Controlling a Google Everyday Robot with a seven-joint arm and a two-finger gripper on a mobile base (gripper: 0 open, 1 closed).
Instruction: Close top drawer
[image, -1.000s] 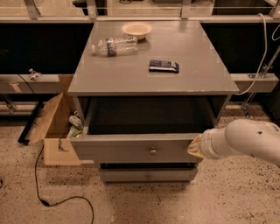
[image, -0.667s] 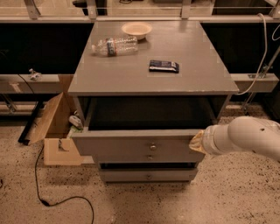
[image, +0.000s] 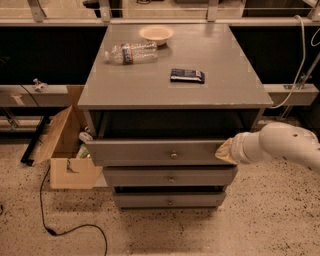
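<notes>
1. Currently logged: gripper (image: 226, 151), pale-tipped, on a white arm (image: 282, 145) that reached in from the right. It was pressed against the right end of the top drawer's front. How far open it was, and whether it held anything, could not be told.
2. Top drawer (image: 145, 151): grey front, with its small brass knob (image: 173, 155) to the gripper's left. It was partly open, with the dark box interior showing just beyond the gripper.
3. Change noted: against the views of a second before, the front sat further in and less of the box lay exposed. The gripper had advanced with it.
4. Reading: the closing push was judged to be under way and working. The remaining travel was short, and the front was not yet home under the cabinet top (image: 235, 90).
5. Below the gripper, to its left: middle drawer (image: 150, 176) and bottom drawer (image: 150, 200), both slightly open.
6. Above and beyond the gripper, on the cabinet top: dark packet (image: 187, 75), plastic bottle (image: 131, 52) lying on its side, bowl (image: 156, 33).
7. Far to the gripper's left, on the floor: open cardboard box (image: 62, 150).
</notes>
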